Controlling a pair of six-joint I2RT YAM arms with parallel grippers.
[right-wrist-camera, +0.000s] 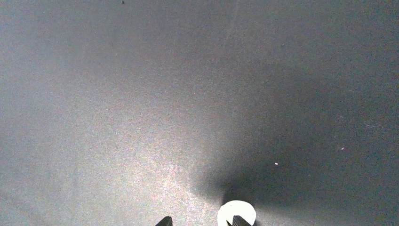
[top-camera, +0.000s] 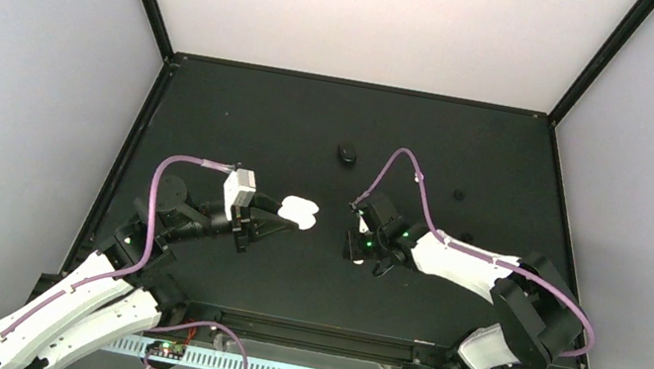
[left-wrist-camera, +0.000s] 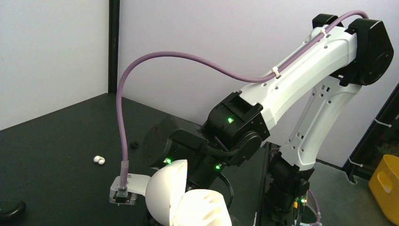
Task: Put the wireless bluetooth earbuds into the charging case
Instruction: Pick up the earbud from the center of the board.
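Note:
My left gripper (top-camera: 279, 220) is shut on the white charging case (top-camera: 300, 210) and holds it open above the table. In the left wrist view the case (left-wrist-camera: 188, 200) fills the bottom edge, lid up at the left. My right gripper (top-camera: 360, 248) points down at the table, open. In the right wrist view its fingertips (right-wrist-camera: 165, 221) stand apart, and one white earbud (right-wrist-camera: 235, 211) lies on the table at the right fingertip, partly behind it. The same earbud (top-camera: 357, 261) shows from above. Another white earbud (left-wrist-camera: 99, 160) lies on the table further off.
A small black oval case (top-camera: 346, 154) lies at the middle back of the black table (top-camera: 243, 120); it also shows in the left wrist view (left-wrist-camera: 11, 209). A small black knob (top-camera: 459, 195) sits at the back right. The right arm (left-wrist-camera: 282, 89) reaches across in front of the left wrist camera.

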